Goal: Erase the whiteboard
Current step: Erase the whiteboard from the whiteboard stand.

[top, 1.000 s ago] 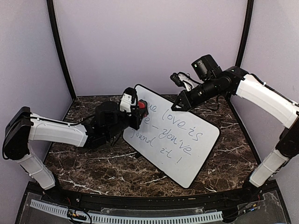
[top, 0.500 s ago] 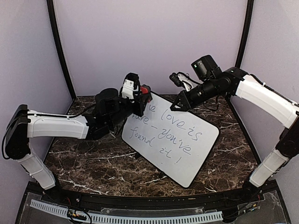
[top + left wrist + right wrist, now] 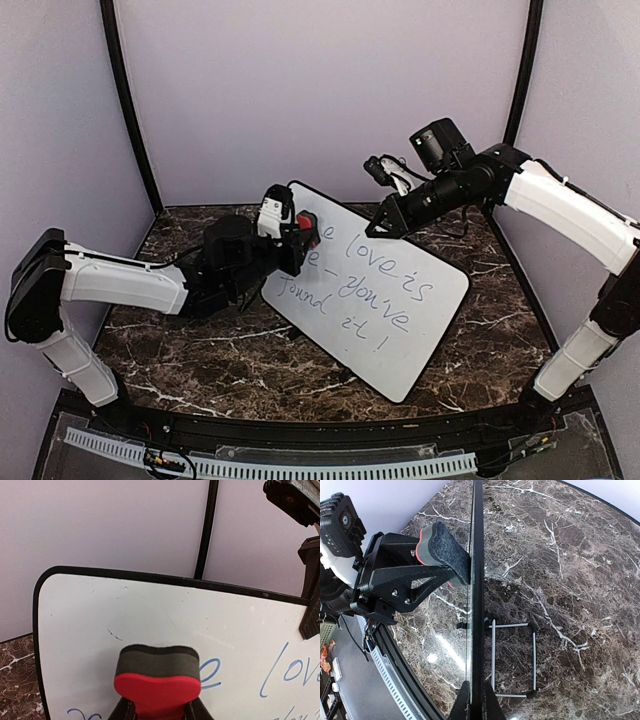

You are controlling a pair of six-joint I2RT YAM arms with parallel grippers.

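Pinching the red eraser (image 3: 157, 689) in its jaws, the left gripper (image 3: 157, 711) has the dark felt side right up against the whiteboard (image 3: 405, 325), around the board's 10 o'clock corner in the top view, and it covers a bit of the blue handwriting there. The right gripper (image 3: 385, 222) is clamped shut on the board's black rim at roughly 12 o'clock. The board itself sits tilted on a little wire stand (image 3: 513, 660) in the middle of the dark marble surface (image 3: 200, 350), lines of writing running toward 4 o'clock.
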